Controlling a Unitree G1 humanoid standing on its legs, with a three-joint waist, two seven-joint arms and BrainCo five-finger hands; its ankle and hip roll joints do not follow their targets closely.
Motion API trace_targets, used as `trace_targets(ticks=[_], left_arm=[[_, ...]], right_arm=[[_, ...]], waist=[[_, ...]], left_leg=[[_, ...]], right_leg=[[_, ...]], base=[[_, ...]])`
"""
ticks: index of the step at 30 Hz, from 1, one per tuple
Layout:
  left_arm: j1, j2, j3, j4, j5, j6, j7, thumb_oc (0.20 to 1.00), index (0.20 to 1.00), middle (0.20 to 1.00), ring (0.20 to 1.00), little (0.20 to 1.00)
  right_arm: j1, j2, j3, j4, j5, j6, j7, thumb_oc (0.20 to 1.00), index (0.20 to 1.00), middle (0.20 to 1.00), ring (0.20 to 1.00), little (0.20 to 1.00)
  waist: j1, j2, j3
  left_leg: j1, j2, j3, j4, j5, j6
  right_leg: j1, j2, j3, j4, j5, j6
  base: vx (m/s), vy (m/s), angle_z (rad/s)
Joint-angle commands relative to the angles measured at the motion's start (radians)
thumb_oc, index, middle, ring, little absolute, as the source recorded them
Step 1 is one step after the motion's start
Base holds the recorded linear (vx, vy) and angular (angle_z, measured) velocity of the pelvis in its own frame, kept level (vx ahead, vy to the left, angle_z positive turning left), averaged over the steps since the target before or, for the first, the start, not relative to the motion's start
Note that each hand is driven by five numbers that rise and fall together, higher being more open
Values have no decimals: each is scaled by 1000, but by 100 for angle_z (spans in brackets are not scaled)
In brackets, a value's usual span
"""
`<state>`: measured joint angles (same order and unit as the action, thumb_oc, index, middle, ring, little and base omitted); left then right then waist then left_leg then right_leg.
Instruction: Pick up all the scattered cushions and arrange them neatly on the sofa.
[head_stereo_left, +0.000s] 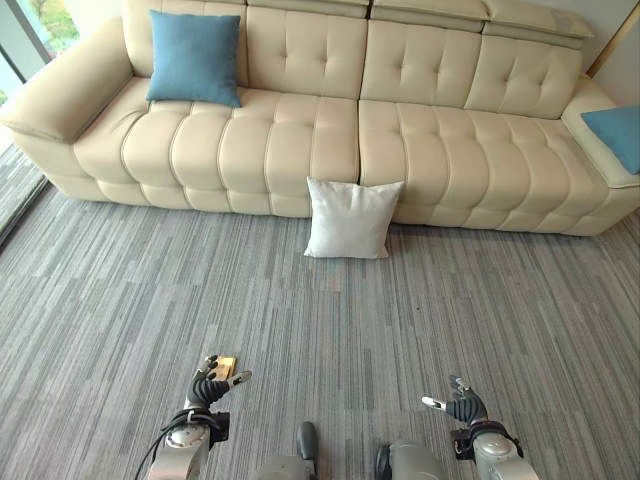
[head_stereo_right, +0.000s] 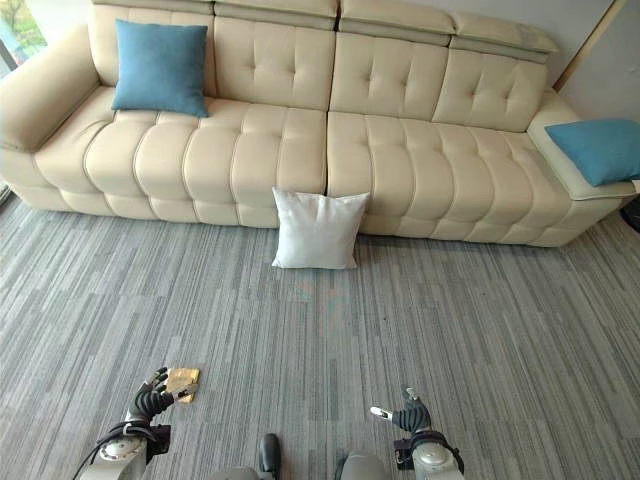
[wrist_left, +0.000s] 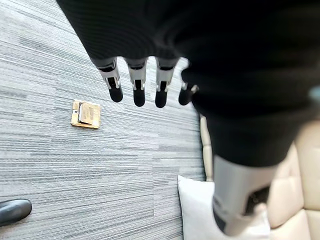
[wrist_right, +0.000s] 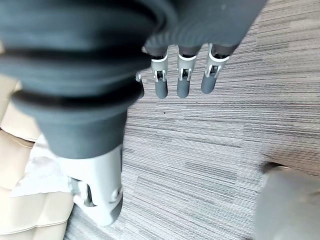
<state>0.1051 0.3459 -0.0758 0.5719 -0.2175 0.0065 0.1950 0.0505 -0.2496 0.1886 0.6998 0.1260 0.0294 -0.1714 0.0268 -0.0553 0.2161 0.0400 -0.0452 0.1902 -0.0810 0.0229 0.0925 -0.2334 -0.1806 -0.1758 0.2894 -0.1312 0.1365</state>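
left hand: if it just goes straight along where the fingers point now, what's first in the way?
Probably the carpet. The left hand hangs open over carpet near a small gold item, fingers aimed down and forward toward the sofa. The white cushion leans to the right of that line, and the sofa's front is farther off. Depth is uncertain.

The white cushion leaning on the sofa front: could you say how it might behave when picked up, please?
The white cushion looks plump and soft, so it would probably squash and sag in a grip. It likely weighs little for its bulk. Propped against the sofa, it may flop flat if nudged.
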Motion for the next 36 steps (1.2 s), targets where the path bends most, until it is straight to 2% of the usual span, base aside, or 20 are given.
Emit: trace_targets(ticks=[1,4,6,10,11,13,15,18,20,21,22,25,27,28,33,34,36], left_arm=[[-19,-3,5,-60,-9,-33,2,1000,1000,1000,1000,1000],[-41,-9,-7,-56,-9,-42,0,1000,1000,1000,1000,1000],[-57,-41,-23,-16,-48,-41,2,1000,1000,1000,1000,1000],[-64,-73,-39,9,-103,-37,-2,1000,1000,1000,1000,1000],[-59,-79,-44,17,-114,-34,-8,1000,1000,1000,1000,1000],[-57,-81,-47,22,-113,-35,-10,1000,1000,1000,1000,1000],[-51,-79,-46,17,-115,-33,-13,1000,1000,1000,1000,1000],[-37,-76,-41,11,-107,-27,-16,1000,1000,1000,1000,1000],[-36,-73,-40,10,-102,-22,-15,1000,1000,1000,1000,1000],[-34,-71,-40,4,-98,-20,-13,1000,1000,1000,1000,1000],[-34,-71,-40,3,-98,-20,-13,1000,1000,1000,1000,1000],[-35,-67,-38,8,-95,-16,-8,1000,1000,1000,1000,1000],[-37,-66,-37,8,-94,-19,-3,1000,1000,1000,1000,1000],[-18,-59,-29,-2,-82,-22,-7,1000,1000,1000,1000,1000],[-8,-46,-30,3,-62,-23,-16,1000,1000,1000,1000,1000],[-4,-34,-25,7,-60,-18,-19,1000,1000,1000,1000,1000],[-4,-24,-23,7,-51,-13,-18,1000,1000,1000,1000,1000]], right_arm=[[-36,-44,-5,-19,-22,0,-17,1000,1000,1000,1000,1000],[-25,-40,-5,-17,-17,-4,-18,1000,1000,1000,1000,1000],[-26,-38,-3,20,0,-11,-23,1000,1000,1000,1000,1000],[-33,-49,-4,24,26,-20,-26,1000,1000,1000,1000,1000],[-39,-57,1,32,32,-20,-26,1000,1000,1000,1000,1000],[-39,-59,3,26,32,-22,-24,1000,1000,1000,1000,1000],[-37,-66,4,15,31,-22,-18,1000,1000,1000,1000,1000],[-36,-72,1,14,32,-23,-15,1000,1000,1000,1000,1000],[-37,-77,-1,12,31,-25,-16,1000,1000,1000,1000,1000],[-37,-78,-1,9,30,-24,-17,1000,1000,1000,1000,1000],[-37,-77,-1,9,30,-24,-17,1000,1000,1000,1000,1000],[-37,-81,2,13,25,-19,-25,1000,1000,1000,1000,1000],[-35,-82,5,16,20,-14,-29,1000,1000,1000,1000,1000],[-25,-76,6,19,4,-13,-20,1000,1000,1000,1000,1000],[-26,-65,9,31,-6,-12,-14,1000,1000,1000,1000,1000],[-26,-56,16,41,-12,-7,-6,1000,1000,1000,1000,1000],[-28,-51,19,56,-19,-2,0,1000,1000,1000,1000,1000]], waist=[[-35,12,47],[-50,7,42],[-62,5,18],[-77,16,1],[-78,24,-2],[-77,28,-3],[-71,32,2],[-56,22,3],[-43,14,12],[-35,15,17],[-36,14,18],[-11,22,29],[2,21,31],[9,25,9],[11,9,-17],[14,0,-19],[16,0,-11]], left_leg=[[62,67,-47,27,-84,-109],[93,66,-58,23,-109,-120],[121,84,-68,39,-140,-132],[110,115,-77,124,-164,-149],[102,120,-82,173,-151,-158],[97,124,-87,194,-137,-165],[79,130,-93,220,-98,-173],[4,126,-109,198,-98,-164],[-53,121,-117,186,-74,-162],[-83,123,-119,171,-45,-164],[-81,122,-120,169,-44,-164],[-149,123,-105,97,43,-176],[-187,121,-89,73,65,-181],[-170,122,-86,45,72,-175],[-146,104,-76,57,50,-156],[-140,89,-73,74,20,-133],[-118,80,-68,78,-6,-110]], right_leg=[[60,71,-29,-228,146,16],[80,77,-12,-271,154,18],[107,83,-7,-261,162,-7],[139,97,-21,-253,133,-35],[158,109,-23,-251,113,-50],[171,118,-22,-255,105,-57],[200,126,-27,-260,83,-68],[244,119,-24,-270,43,-76],[274,118,-19,-276,26,-77],[290,121,-17,-282,18,-78],[292,120,-18,-282,18,-78],[342,135,-9,-294,-9,-79],[365,137,0,-294,-22,-75],[396,136,27,-292,-38,-64],[407,106,55,-283,-37,-46],[390,90,68,-229,-35,-31],[327,81,80,-112,-9,-9]], base=[[481,-186,-15],[277,-135,13],[392,-211,34],[226,-135,39],[298,-162,1],[173,-80,-1],[184,-52,-9],[235,-20,5],[194,1,10],[135,6,3],[138,19,-5],[197,49,-2],[326,159,7],[436,271,-22],[259,193,-39],[141,178,-1],[120,202,-6]])
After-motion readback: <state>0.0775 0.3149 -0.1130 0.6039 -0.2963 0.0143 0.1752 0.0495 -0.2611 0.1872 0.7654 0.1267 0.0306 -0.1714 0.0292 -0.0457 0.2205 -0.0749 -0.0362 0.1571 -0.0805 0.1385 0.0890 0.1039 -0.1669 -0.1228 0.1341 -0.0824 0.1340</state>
